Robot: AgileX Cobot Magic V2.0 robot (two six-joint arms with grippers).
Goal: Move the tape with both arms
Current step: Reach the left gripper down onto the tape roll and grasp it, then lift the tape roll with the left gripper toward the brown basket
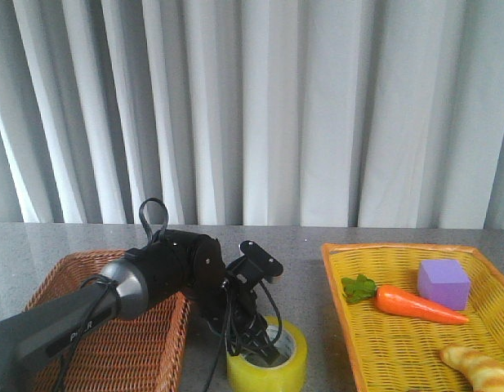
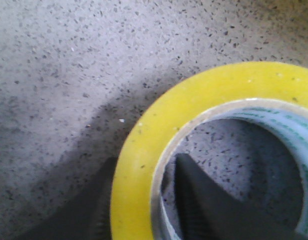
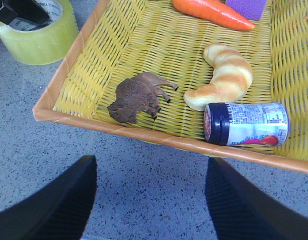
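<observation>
My left end effector [image 1: 264, 347] reaches down onto the tape [image 1: 268, 359], which lies flat on the grey speckled counter [image 1: 317, 327] between the brown wicker basket [image 1: 113, 335] and the yellow tray [image 1: 399, 327]. In the left wrist view one finger [image 2: 203, 200] sits inside the roll's white core and the other [image 2: 89, 210] is outside the yellow wall, so the jaws straddle the wall, partly open; whether they press it yet I cannot tell, since that view is blurred.

My right end effector [image 3: 149, 200] hangs over bare counter just beside the tray's near rim, its fingers spread wide with nothing between them. In the tray lie a carrot [image 1: 415, 304], a purple block [image 1: 443, 282], a croissant [image 3: 221, 77], a brown animal figure [image 3: 136, 97] and a small can [image 3: 246, 124] on its side.
</observation>
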